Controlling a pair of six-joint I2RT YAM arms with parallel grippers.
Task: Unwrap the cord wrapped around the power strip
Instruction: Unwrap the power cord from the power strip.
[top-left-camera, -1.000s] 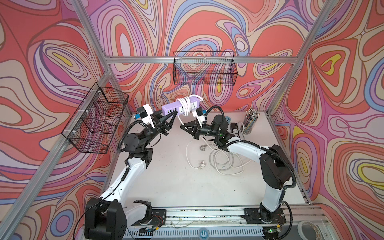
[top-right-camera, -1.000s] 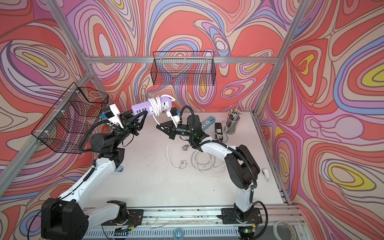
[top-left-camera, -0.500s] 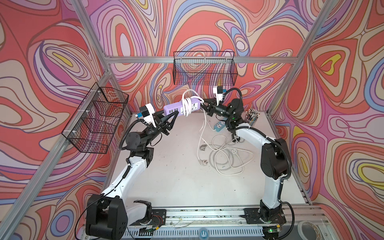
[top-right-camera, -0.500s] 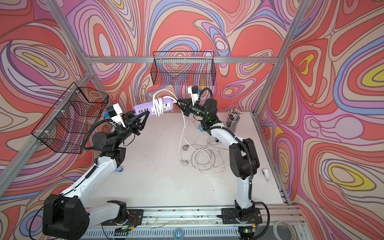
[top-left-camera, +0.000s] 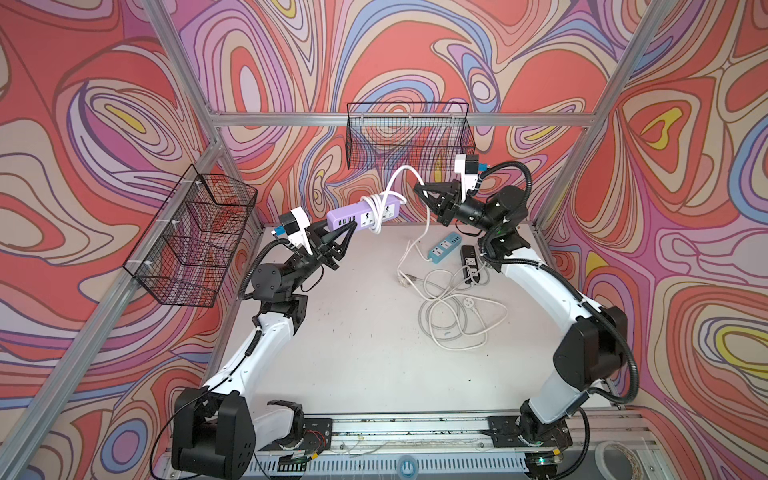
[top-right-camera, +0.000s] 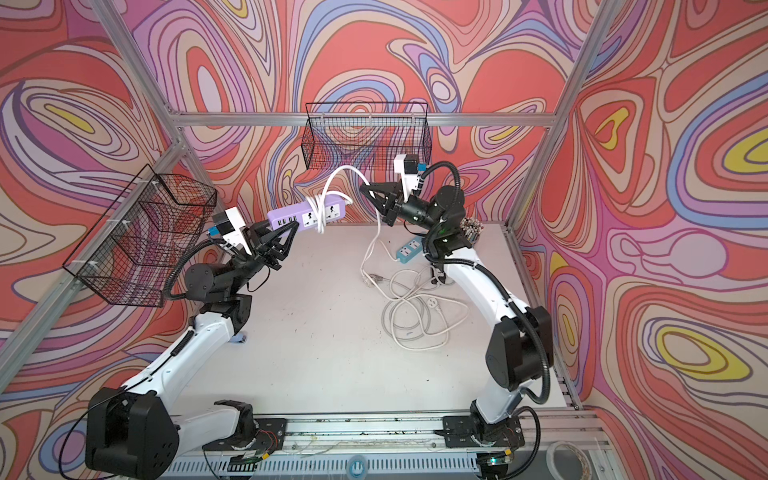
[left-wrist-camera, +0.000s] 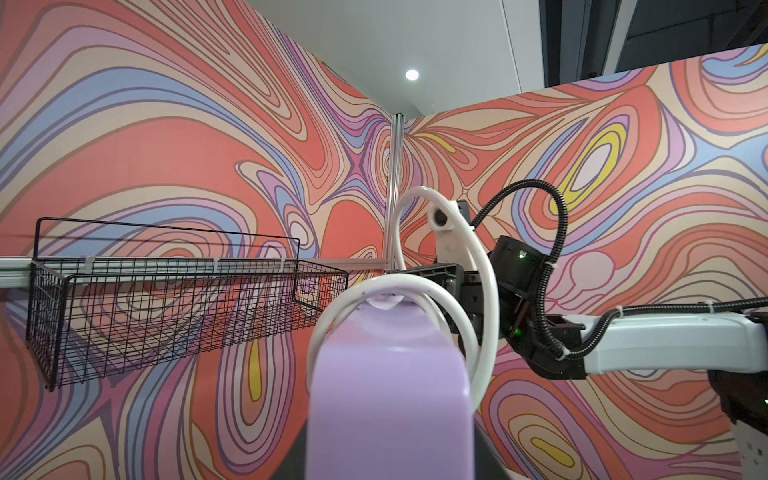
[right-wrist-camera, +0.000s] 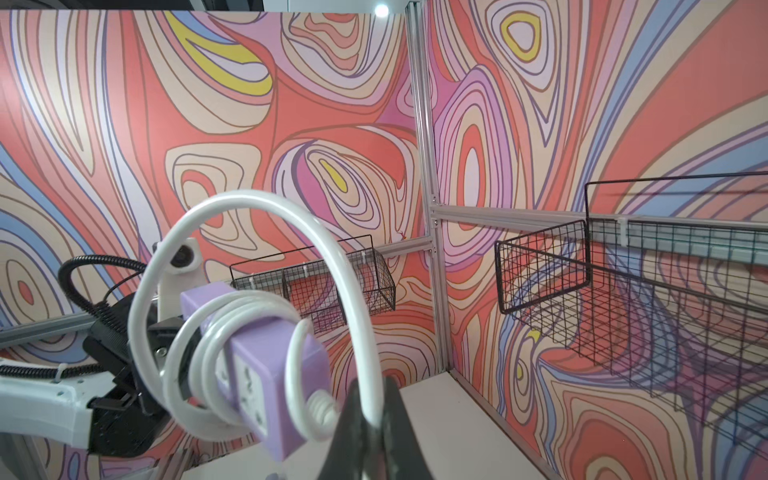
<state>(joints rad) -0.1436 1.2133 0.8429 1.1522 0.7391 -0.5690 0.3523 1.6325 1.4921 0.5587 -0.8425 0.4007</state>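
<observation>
The purple power strip (top-left-camera: 349, 217) (top-right-camera: 291, 218) hangs in the air near the back wall. My left gripper (top-left-camera: 352, 225) (top-right-camera: 296, 225) is shut on its left end. A white cord (top-left-camera: 398, 176) (top-right-camera: 338, 171) is coiled several times around the strip's middle. From there it arcs up to my right gripper (top-left-camera: 417, 190) (top-right-camera: 362, 188), which is shut on it just right of the strip. Past that grip the cord drops to the table. In the right wrist view the coils (right-wrist-camera: 216, 332) circle the strip (right-wrist-camera: 266, 374) and the cord passes between the shut fingers (right-wrist-camera: 353, 419).
A blue power strip (top-left-camera: 444, 247) and a black one (top-left-camera: 469, 257) lie at the table's back right beside a tangle of pale cords (top-left-camera: 453, 316). A pen cup (top-right-camera: 471, 226) stands behind my right arm. Wire baskets hang on the back wall (top-left-camera: 409, 141) and left wall (top-left-camera: 191, 237).
My right gripper has swung from under the strip's right end up and to the right, carrying the cord into a high loop. The left gripper and strip barely moved.
</observation>
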